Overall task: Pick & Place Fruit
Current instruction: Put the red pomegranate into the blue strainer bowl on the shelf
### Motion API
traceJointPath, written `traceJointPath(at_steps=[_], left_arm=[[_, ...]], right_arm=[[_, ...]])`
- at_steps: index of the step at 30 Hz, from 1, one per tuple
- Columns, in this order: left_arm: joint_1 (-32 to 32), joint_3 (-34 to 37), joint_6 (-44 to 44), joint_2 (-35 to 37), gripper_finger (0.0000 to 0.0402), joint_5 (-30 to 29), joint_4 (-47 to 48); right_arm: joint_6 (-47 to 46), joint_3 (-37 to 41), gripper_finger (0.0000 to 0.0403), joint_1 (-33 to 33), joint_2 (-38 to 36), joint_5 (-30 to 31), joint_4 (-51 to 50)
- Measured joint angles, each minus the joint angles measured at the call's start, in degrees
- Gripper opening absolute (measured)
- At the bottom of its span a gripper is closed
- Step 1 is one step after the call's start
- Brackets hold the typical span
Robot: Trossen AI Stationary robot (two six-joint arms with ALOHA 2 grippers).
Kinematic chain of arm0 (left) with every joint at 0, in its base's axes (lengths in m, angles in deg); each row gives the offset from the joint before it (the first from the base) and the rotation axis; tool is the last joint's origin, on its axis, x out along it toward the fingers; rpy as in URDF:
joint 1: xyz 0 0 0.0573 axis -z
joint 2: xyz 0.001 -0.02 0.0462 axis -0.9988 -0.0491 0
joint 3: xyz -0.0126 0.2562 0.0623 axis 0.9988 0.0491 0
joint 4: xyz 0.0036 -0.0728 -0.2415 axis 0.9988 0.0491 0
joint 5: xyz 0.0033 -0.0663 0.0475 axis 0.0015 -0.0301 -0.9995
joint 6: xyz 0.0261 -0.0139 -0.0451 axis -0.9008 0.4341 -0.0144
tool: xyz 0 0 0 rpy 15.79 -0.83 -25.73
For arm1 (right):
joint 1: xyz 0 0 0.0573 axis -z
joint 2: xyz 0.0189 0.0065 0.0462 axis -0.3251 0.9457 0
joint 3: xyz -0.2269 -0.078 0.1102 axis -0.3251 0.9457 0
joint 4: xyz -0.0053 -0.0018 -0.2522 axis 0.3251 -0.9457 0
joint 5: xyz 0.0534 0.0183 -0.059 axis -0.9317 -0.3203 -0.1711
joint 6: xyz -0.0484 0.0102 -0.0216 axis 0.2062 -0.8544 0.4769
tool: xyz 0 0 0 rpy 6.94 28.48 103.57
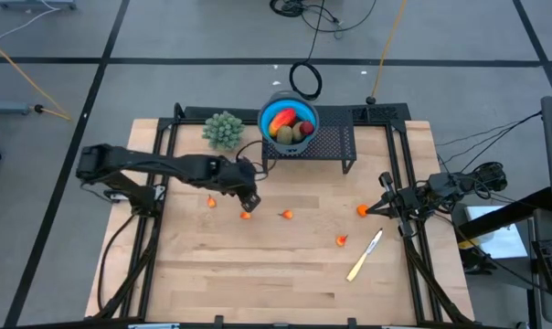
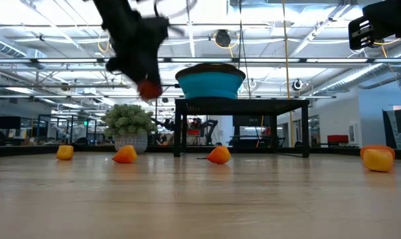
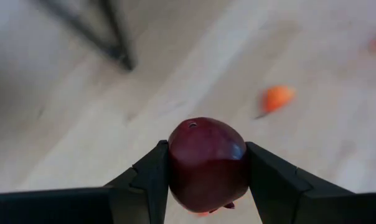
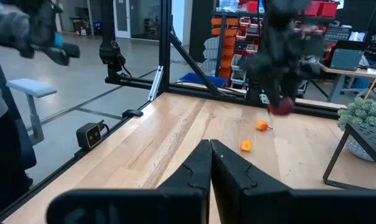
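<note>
Here the left claw [image 3: 206, 171] is clamped on a dark red ball [image 3: 207, 163], held above the bench [image 1: 258, 265] left of centre in the high view. Below it, 3 tiny orange bits [image 1: 246, 216] lie on the wood. The blue bowl [image 1: 289, 122] of fruit sits upper centre. At right, the right claw [image 1: 383, 207] waits, clenched empty.

floor [image 1: 166, 37]: grey, crossed by dark lines, with cables and a yellow cord lying on it
bench [image 1: 276, 265]: light wood planks in a black frame
ceiling [image 2: 287, 33]: open white trusses with strip lights
far room: glass partitions, desks and monitors
shelving [image 4: 228, 37]: racks with orange and red bins
person [image 4: 7, 93]: grey sleeve at the edge of the right wrist view
</note>
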State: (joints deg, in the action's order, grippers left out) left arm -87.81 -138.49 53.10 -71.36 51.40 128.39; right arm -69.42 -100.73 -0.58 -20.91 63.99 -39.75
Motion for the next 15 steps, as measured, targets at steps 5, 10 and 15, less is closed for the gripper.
traceJointPath(at_steps=[5, 10, 15], left_arm=[[4.91, 0.0, -6.79, 4.38, 0.0177, 0.02, -10.06], [9.52, -0.06, -10.68, 5.7, 0.0177, 0.12, -23.55], [12.5, -0.04, -13.42, 5.62, 0.0177, 3.04, -36.85]], right_arm=[[0.0, 0.0, 0.0, 0.02, 0.0, 0.0, 0.0], [0.0, 0.0, 0.0, 0.0, 0.0, 0.0, -0.05], [0.0, 0.0, 0.0, 0.01, 0.0, 0.0, -0.09]])
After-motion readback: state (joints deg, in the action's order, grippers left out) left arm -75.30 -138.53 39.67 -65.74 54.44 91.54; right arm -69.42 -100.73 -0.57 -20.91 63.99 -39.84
